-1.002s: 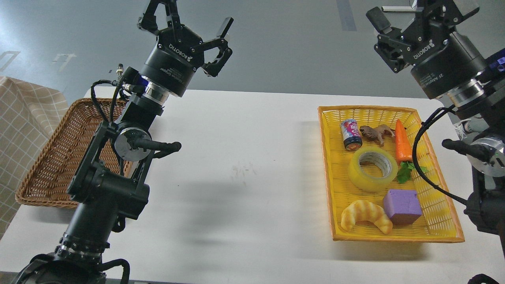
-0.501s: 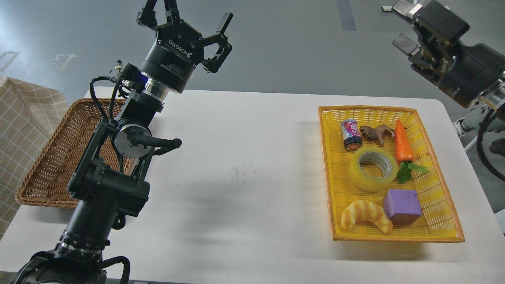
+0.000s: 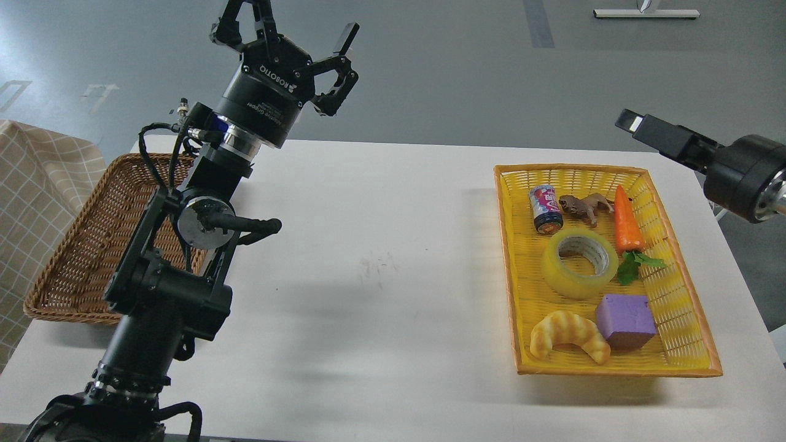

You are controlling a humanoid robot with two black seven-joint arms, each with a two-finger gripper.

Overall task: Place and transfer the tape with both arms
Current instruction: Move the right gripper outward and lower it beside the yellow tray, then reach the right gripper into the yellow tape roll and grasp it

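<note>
The tape [image 3: 580,265], a wide translucent yellow roll with a grey-white core, lies flat in the middle of the yellow basket [image 3: 508,288] on the right of the white table. My left gripper [image 3: 292,26] is open and empty, held high above the table's far left edge, far from the tape. My right gripper [image 3: 638,124] comes in from the right edge, pointing left, above and behind the basket's far right corner. It is seen side-on, so its two fingers cannot be told apart. Nothing shows in it.
The yellow basket also holds a small can [image 3: 545,209], a toy animal [image 3: 583,207], a carrot [image 3: 627,222], a purple block [image 3: 625,321] and a croissant [image 3: 568,334]. A brown wicker basket [image 3: 73,258] stands at the table's left, partly behind my left arm.
My right arm has swung down and to the right, from the upper right corner to above and behind the yellow basket's far right corner. My left arm has barely moved. The tape has not moved.
</note>
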